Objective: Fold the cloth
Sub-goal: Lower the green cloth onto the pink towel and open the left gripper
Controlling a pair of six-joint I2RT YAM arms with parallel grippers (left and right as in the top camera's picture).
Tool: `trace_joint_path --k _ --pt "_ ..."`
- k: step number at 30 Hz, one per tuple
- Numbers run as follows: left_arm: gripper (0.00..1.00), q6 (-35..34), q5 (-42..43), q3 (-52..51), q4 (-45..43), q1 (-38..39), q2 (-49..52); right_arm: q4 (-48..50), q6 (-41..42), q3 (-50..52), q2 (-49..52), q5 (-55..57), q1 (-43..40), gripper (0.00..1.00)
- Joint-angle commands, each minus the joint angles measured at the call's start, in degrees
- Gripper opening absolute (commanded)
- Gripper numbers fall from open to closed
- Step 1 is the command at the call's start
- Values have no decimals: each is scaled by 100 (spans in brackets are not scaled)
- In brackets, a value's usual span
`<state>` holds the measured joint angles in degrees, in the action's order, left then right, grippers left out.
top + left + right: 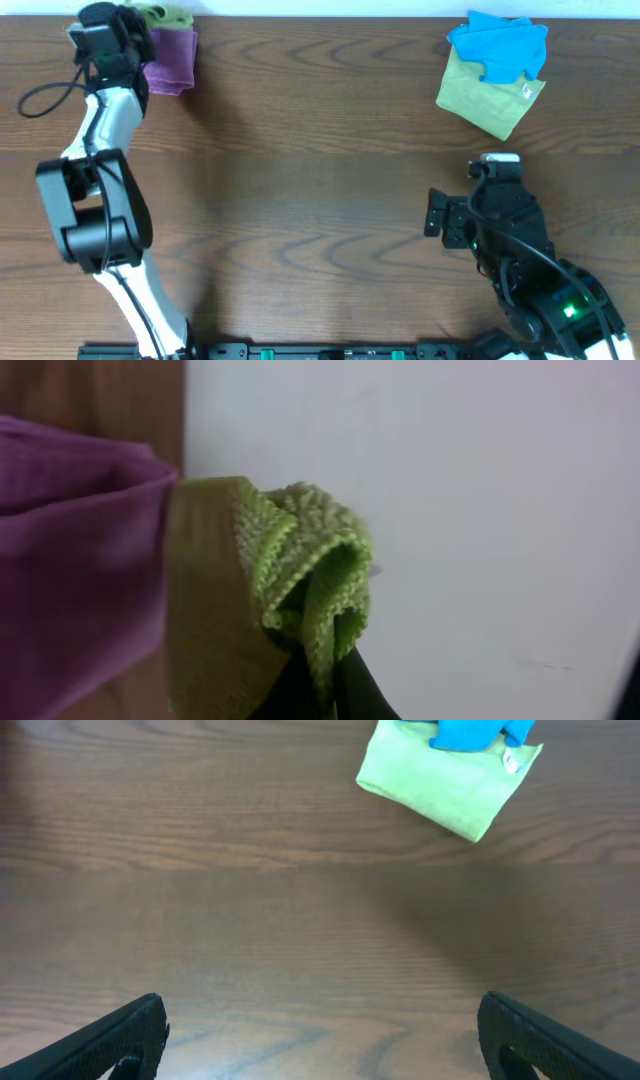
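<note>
Since our left hand [318, 688] is clamped on the lime-green cloth [310, 560] at the bench's [250, 900] 11 o'clock corner, we should lay it on the purple cloth [70, 530] and let go | right hand [320, 1030]: wide apart, empty, 4 o'clock

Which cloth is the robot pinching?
The bright lime-green cloth, bunched beside the purple cloth: the left gripper is shut on it. The blue cloth and the duller green cloth lie far off, untouched.
</note>
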<state>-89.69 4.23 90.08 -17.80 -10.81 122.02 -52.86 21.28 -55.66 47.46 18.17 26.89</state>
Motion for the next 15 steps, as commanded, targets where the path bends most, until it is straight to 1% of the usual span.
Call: trace_joint_path --k 1,6,9,11,15 --pt "6 313 -140 72 -44 -15 -9 -48 -52 11 -20 -175 -37 99" --pt "6 341 -234 72 22 -20 50 0 -50 9 -20 -175 -37 99" --pt "6 402 -179 72 472 -26 50 0 -48 -2 -20 -199 -37 99" --pt "6 402 -214 72 966 -24 50 9 -46 -17 -20 -214 -35 98" --pt "6 437 -271 72 1447 -35 50 81 -7 -17 -20 -216 -35 98"
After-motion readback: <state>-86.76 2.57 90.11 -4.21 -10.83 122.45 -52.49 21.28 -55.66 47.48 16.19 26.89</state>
